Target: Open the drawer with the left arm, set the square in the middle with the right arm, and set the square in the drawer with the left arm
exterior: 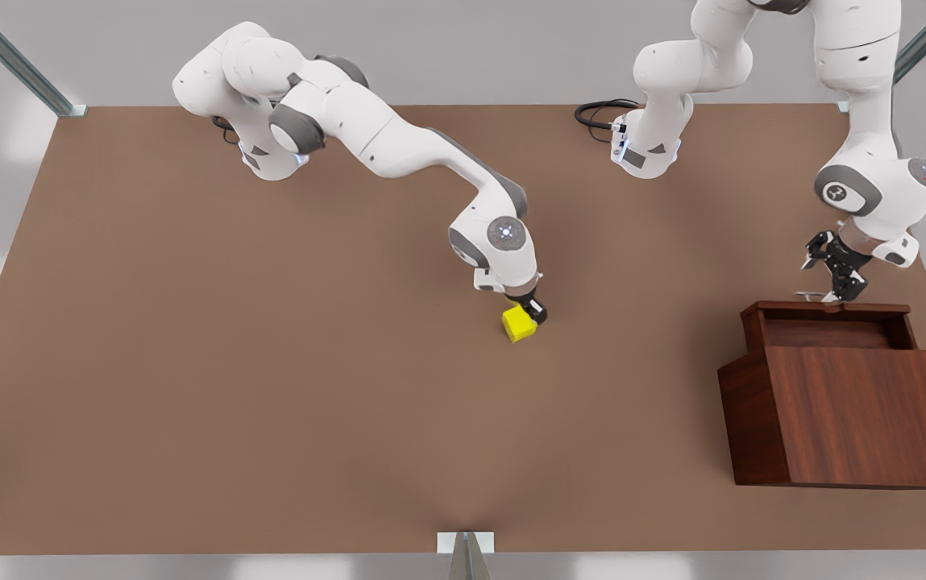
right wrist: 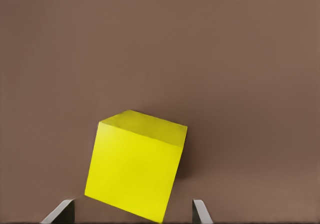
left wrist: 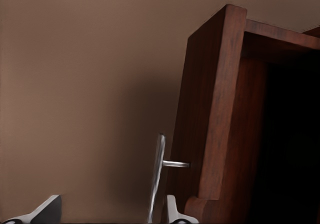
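Note:
The yellow square [exterior: 519, 323] rests on the brown table near the middle [exterior: 430, 354]. My right gripper [exterior: 533, 309] stands right over it, open. In the right wrist view the square [right wrist: 135, 166] sits between the two fingers of that gripper [right wrist: 131, 210] with a small gap on each side. The drawer [exterior: 829, 326] is pulled out of the wooden cabinet [exterior: 857, 419], open at the top. My left gripper [exterior: 836, 293] hangs at its silver handle [left wrist: 157, 176], open, and the bar lies close to one of the fingers [left wrist: 175, 211].
The cabinet stands at the front view's right, close to the table's edge. Both arm bases [exterior: 269, 157] sit along the far edge, with a black cable [exterior: 598, 113] by one. Bare tabletop spreads over the front view's left and near side.

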`<state>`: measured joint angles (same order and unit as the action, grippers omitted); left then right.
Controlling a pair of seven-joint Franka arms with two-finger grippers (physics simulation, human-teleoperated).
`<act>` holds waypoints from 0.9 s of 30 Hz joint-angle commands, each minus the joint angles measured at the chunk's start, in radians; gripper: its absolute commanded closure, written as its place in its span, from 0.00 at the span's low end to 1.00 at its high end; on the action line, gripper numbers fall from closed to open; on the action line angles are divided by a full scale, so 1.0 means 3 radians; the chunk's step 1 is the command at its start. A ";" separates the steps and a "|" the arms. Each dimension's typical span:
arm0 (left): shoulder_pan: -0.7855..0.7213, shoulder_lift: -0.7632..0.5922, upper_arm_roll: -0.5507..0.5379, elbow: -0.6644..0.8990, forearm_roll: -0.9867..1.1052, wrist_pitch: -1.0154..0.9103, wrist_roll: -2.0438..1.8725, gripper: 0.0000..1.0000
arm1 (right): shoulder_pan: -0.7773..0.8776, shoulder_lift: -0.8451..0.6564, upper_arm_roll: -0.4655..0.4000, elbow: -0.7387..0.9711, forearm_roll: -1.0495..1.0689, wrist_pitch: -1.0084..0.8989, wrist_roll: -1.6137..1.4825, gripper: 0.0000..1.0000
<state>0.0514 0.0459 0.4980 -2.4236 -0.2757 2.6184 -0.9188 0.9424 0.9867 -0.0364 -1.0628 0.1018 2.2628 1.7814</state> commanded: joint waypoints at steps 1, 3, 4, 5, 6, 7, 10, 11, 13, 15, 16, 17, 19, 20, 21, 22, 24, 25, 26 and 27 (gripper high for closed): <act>-0.0059 -0.0010 0.0002 -0.0010 0.0009 -0.0005 -0.0005 0.00 | -0.0022 -0.0149 -0.0012 -0.0149 0.0013 -0.0005 -0.0057 0.00; -0.0059 -0.0071 0.0053 -0.0057 0.0014 -0.0076 -0.0005 0.00 | -0.0114 -0.0716 -0.0017 -0.0511 -0.0038 -0.0011 -0.0364 0.00; -0.0059 -0.0158 0.0094 -0.0092 0.0024 -0.0143 0.0005 0.00 | -0.0364 -0.1299 -0.0012 -0.1074 -0.0038 -0.0011 -0.0839 0.00; -0.0064 -0.0189 0.0104 -0.0154 0.0029 -0.0148 0.0010 0.00 | -0.0569 -0.1815 -0.0052 -0.1621 -0.0038 -0.0016 -0.1233 0.00; -0.0064 -0.0301 0.0124 -0.0195 0.0040 -0.0168 0.0056 0.00 | -0.0926 -0.2220 -0.0104 -0.1888 -0.0104 -0.0444 -0.2081 0.00; -0.0069 -0.0444 0.0186 -0.0195 0.0095 -0.0337 0.0082 0.00 | -0.1320 -0.2409 -0.0104 -0.1883 -0.0185 -0.0966 -0.2822 0.00; -0.0192 -0.0904 0.0268 -0.0006 0.1016 -0.0879 0.0071 0.00 | -0.2522 -0.2747 -0.0088 -0.1852 -0.0365 -0.1718 -0.4940 0.00; -0.0314 -0.0900 0.0263 0.0291 0.1169 -0.1191 0.0138 0.00 | -0.2722 -0.2808 -0.0093 -0.1816 -0.0370 -0.1775 -0.5395 0.00; -0.0683 -0.0588 0.0201 0.0797 0.1139 -0.1370 0.1083 0.00 | -0.2845 -0.2747 -0.0185 -0.1581 -0.0421 -0.2087 -0.5805 0.00; -0.0862 -0.0016 -0.0356 0.1451 0.0950 -0.1411 0.1851 0.00 | -0.2850 -0.2404 -0.0313 -0.1264 -0.0370 -0.2153 -0.6050 0.00; -0.0862 0.0332 -0.0678 0.1972 0.0899 -0.1722 0.1892 0.00 | -0.2845 -0.2389 -0.0313 -0.1264 -0.0360 -0.2123 -0.6045 0.00; -0.0857 0.0665 -0.0928 0.2504 0.0878 -0.2019 0.1902 0.00 | -0.2829 -0.2389 -0.0313 -0.1264 -0.0360 -0.2112 -0.6035 0.00; -0.0862 0.1171 -0.1430 0.3328 0.0878 -0.2520 0.1999 0.00 | -0.2855 -0.2384 -0.0313 -0.1208 -0.0299 -0.1979 -0.6030 0.00; -0.0862 0.1263 -0.1660 0.3441 0.0883 -0.2577 0.2004 0.00 | -0.2886 -0.2384 -0.0318 -0.1192 -0.0227 -0.1959 -0.6030 0.00; -0.0862 0.1340 -0.1849 0.3456 0.0899 -0.2577 0.2045 0.00 | -0.2896 -0.2399 -0.0318 -0.1187 -0.0222 -0.1959 -0.6030 0.00; -0.0867 0.1407 -0.1987 0.3456 0.0899 -0.2572 0.2479 0.00 | -0.2901 -0.2425 -0.0334 -0.1182 -0.0125 -0.1979 -0.6025 0.00; -0.1030 0.1483 -0.2074 0.3451 0.0904 -0.2562 0.3027 0.00 | -0.2911 -0.2404 -0.0334 -0.1013 -0.0033 -0.1984 -0.6004 0.00; -0.1148 0.1514 -0.2074 0.3426 0.0873 -0.2521 0.3165 0.00 | -0.2967 -0.2420 -0.0339 -0.1013 -0.0022 -0.1995 -0.6004 0.00; -0.1230 0.1555 -0.2110 0.3426 0.0853 -0.2480 0.3262 0.00 | -0.2988 -0.2404 -0.0344 -0.1013 -0.0017 -0.1990 -0.6010 0.00; -0.1362 0.1585 -0.2131 0.3415 0.0853 -0.2383 0.3374 0.00 | -0.2983 -0.2409 -0.0339 -0.1013 -0.0022 -0.1995 -0.6025 0.00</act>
<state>-0.3818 0.5386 -0.1413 -1.3991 -0.0133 1.9250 0.0945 0.0478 0.2612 -0.1380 -1.3668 0.0965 1.6630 -0.0260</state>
